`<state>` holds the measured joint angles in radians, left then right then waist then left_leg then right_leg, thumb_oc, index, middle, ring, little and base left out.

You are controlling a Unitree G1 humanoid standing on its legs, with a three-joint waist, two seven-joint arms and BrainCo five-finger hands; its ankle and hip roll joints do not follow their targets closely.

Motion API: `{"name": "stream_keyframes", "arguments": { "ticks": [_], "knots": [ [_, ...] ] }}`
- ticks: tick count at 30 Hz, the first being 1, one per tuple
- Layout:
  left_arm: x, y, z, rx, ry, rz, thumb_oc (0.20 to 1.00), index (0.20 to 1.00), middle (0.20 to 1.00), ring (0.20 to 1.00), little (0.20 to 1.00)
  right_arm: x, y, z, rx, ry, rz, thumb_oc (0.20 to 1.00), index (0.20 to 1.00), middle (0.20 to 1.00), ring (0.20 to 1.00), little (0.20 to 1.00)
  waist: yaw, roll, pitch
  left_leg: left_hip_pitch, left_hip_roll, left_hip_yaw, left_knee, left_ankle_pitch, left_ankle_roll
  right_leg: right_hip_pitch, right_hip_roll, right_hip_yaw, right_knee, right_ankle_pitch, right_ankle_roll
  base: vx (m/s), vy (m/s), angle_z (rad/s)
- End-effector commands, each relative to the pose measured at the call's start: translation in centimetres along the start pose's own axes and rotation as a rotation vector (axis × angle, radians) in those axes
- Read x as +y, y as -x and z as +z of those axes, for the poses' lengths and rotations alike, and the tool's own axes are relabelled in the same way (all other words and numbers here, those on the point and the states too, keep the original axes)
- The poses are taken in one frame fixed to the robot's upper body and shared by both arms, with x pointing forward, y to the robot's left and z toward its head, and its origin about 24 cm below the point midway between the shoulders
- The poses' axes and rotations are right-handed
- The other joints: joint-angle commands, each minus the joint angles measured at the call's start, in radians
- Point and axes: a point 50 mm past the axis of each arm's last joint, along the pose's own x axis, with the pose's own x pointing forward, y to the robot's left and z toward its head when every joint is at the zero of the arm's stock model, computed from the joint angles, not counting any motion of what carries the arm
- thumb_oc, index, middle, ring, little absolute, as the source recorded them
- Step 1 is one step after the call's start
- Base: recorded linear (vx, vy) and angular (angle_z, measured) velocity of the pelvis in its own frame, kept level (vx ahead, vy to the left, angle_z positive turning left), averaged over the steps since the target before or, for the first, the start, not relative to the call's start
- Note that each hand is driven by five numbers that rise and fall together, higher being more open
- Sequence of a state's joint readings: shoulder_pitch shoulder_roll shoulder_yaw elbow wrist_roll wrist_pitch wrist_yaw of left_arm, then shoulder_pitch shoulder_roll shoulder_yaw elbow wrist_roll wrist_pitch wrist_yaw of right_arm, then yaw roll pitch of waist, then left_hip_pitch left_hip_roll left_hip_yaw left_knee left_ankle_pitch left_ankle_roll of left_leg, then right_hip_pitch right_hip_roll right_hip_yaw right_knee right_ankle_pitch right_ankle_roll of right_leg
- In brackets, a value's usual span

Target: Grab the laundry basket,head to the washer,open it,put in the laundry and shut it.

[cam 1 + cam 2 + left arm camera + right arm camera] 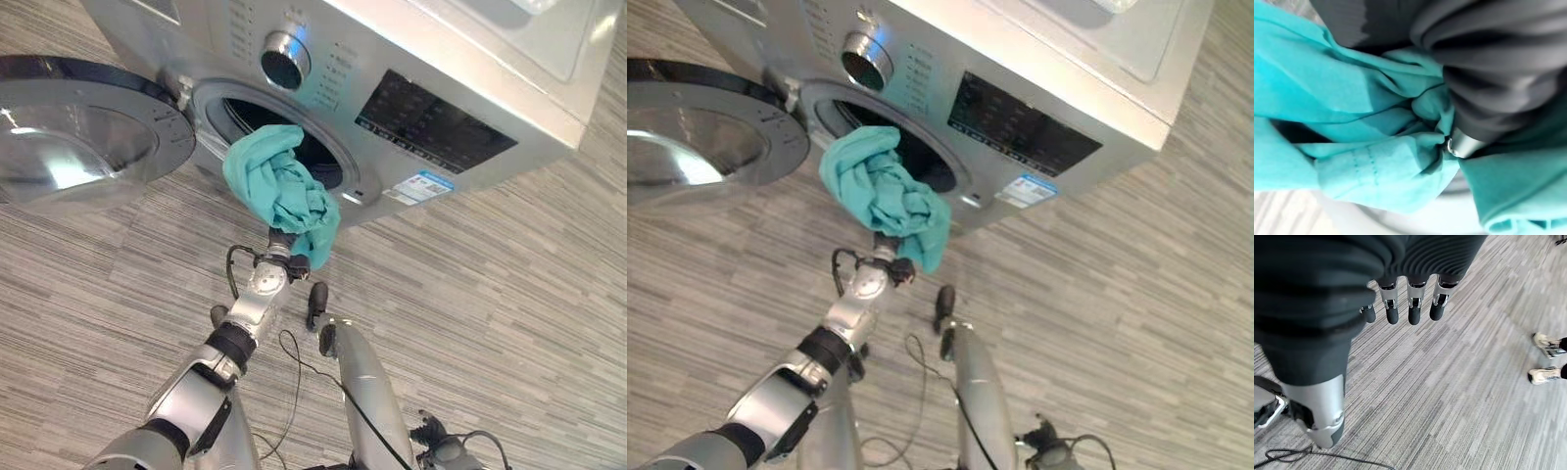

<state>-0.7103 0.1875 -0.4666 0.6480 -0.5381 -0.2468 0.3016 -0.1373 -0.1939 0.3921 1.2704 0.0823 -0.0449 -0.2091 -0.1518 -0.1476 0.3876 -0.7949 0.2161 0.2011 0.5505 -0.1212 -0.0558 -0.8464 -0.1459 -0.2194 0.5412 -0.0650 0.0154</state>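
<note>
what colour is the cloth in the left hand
Teal cloth in the left hand, clearest in the left wrist view.

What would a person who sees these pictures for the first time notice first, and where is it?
The eye falls first on the teal cloth, bunched in the left hand and held up at the mouth of the washer. Next comes the washer's round door, swung wide open to the left of the opening. The right hand hangs with straight fingers over the striped grey floor.

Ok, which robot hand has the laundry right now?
The left robot hand, shut on the teal cloth at the washer opening; the right robot hand hangs open, holding nothing.
</note>
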Motion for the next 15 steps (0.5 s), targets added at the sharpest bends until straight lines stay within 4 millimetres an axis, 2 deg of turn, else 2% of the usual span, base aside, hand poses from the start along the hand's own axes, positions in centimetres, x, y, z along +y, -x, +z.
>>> {"name": "stream_keyframes", "arguments": {
  "ticks": [1,4,6,7,9,10,12,15],
  "knots": [
    [-2.0,-0.2,2.0,-0.116,0.011,-0.055,0.200,0.200,0.200,0.200,0.200,0.1,0.5,-1.9,0.034,-0.034,-0.016,1.000,1.000,1.000,1.000,1.000,0.006,0.044,-0.073,-0.093,-0.029,0.026,-0.033,0.017,0.054,-0.019,0.032,0.014,0.058,-0.112,-0.013,-0.03,0.001,-0.04],
    [-1.9,-0.5,2.0,-0.101,0.023,-0.042,0.200,0.200,0.200,0.200,0.200,-1.3,0.1,1.7,-0.116,-0.103,-0.069,1.000,1.000,1.000,1.000,1.000,-0.002,0.044,-0.071,-0.141,-0.024,0.030,-0.009,0.009,0.056,-0.073,0.027,0.023,0.090,-0.122,-0.015,0.00,0.000,0.00],
    [-1.9,-0.7,2.1,-0.102,0.022,-0.034,0.200,0.200,0.200,0.200,0.200,-1.6,0.2,2.4,-0.153,-0.106,-0.078,1.000,1.000,1.000,1.000,1.000,-0.005,0.043,-0.071,-0.150,-0.023,0.031,-0.004,0.006,0.056,-0.083,0.025,0.025,0.094,-0.123,-0.015,0.00,0.000,0.00],
    [-1.4,-1.4,3.0,-0.119,0.044,0.007,0.200,0.200,0.200,0.200,0.200,-2.8,0.6,5.2,-0.293,-0.133,-0.111,1.000,1.000,1.000,1.000,1.000,-0.017,0.036,-0.068,-0.173,-0.018,0.037,0.007,-0.001,0.055,-0.104,0.023,0.030,0.096,-0.120,-0.011,0.00,0.000,0.00],
    [-1.2,-2.2,4.4,-0.152,0.059,0.043,0.200,0.200,0.200,0.200,0.200,-3.7,1.5,7.3,-0.418,-0.167,-0.135,1.000,1.000,1.000,1.000,1.000,-0.034,0.028,-0.066,-0.195,-0.015,0.039,0.017,-0.006,0.054,-0.128,0.023,0.036,0.102,-0.117,-0.009,0.00,0.000,0.00],
    [-1.2,-2.2,4.4,-0.152,0.060,0.043,0.200,0.200,0.200,0.200,0.200,-3.8,1.6,7.3,-0.418,-0.166,-0.136,1.000,1.000,1.000,1.000,1.000,-0.035,0.029,-0.067,-0.197,-0.015,0.040,0.018,-0.007,0.055,-0.130,0.022,0.036,0.104,-0.118,-0.009,0.00,0.000,0.00],
    [-0.7,-3.5,6.9,-0.210,0.071,0.093,0.200,0.200,0.200,0.200,0.200,-4.8,3.0,9.5,-0.561,-0.177,-0.158,1.000,1.000,1.000,1.000,1.000,-0.060,0.024,-0.068,-0.218,-0.010,0.049,0.024,-0.015,0.054,-0.156,0.027,0.048,0.098,-0.111,-0.004,0.01,0.018,-0.02],
    [0.0,-4.7,10.1,-0.284,0.075,0.139,0.200,0.200,0.200,0.200,0.200,-5.8,4.2,10.9,-0.659,-0.170,-0.177,1.000,1.000,1.000,1.000,1.000,-0.087,0.018,-0.066,-0.250,0.000,0.063,0.037,-0.023,0.055,-0.188,0.033,0.061,0.091,-0.095,0.004,0.01,0.027,-0.12]
  ]
}}
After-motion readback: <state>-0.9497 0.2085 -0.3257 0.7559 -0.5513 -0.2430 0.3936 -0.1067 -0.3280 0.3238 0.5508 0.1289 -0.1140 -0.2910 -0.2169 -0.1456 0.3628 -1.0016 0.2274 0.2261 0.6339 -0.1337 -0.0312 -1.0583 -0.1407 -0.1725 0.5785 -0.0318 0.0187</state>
